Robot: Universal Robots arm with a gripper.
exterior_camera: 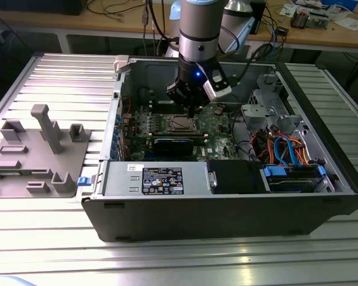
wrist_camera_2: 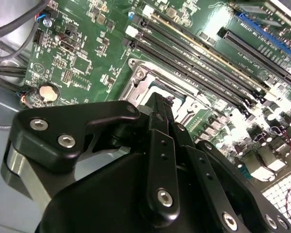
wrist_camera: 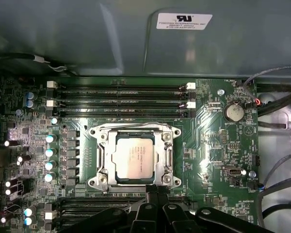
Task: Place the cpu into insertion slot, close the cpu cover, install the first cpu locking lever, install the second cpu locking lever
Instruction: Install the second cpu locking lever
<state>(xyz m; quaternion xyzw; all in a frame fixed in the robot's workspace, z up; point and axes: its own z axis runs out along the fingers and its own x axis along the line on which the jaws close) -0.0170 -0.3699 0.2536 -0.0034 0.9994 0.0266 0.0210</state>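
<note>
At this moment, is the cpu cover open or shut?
Shut. In the first wrist view the cpu cover lies flat over the insertion slot, its window framing the cpu. The gripper sits at its edge.

There was one arm (exterior_camera: 198, 36) with one gripper (exterior_camera: 191, 111). One open computer case (exterior_camera: 227, 208) sat on the table (exterior_camera: 179, 256). Inside was one green board (wrist_camera: 213, 141) with one cpu (wrist_camera: 134, 162) under one cpu cover (wrist_camera: 103, 158). One round coin battery (wrist_camera: 234, 112) sat on the board. One grey holder tray (exterior_camera: 36, 152) lay on the table by the case.
</note>
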